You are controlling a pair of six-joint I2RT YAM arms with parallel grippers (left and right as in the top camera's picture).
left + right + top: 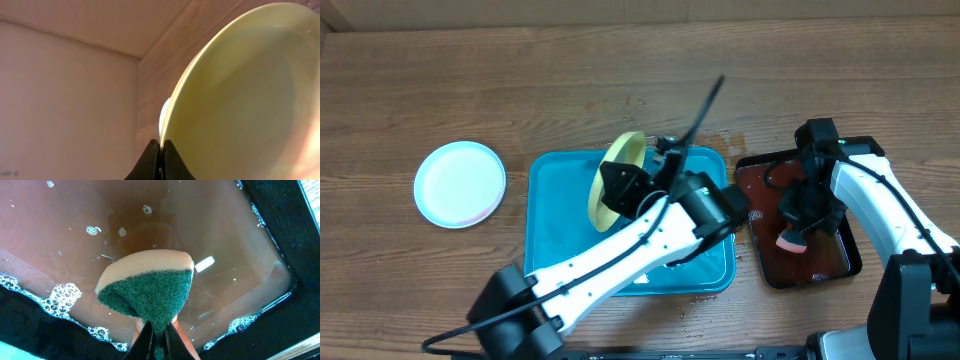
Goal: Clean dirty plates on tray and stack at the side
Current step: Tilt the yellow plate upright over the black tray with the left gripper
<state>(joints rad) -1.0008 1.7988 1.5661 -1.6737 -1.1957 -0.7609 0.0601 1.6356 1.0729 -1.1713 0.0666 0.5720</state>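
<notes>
My left gripper [620, 190] is shut on the rim of a pale yellow-green plate [616, 178] and holds it tilted on edge above the turquoise tray [545, 235]. In the left wrist view the plate [240, 100] fills the right side, with the jaws [162, 150] pinching its edge. A light blue plate [460, 183] lies flat on the table left of the tray. My right gripper [796, 228] is shut on a sponge [147, 287], green scouring side towards the camera, held over the reddish liquid. A third plate is not in view.
A dark brown-black tray [800, 222] with reddish soapy liquid [150, 220] stands right of the turquoise tray. The left arm crosses the turquoise tray diagonally from the front. A black cable [705, 105] rises behind the held plate.
</notes>
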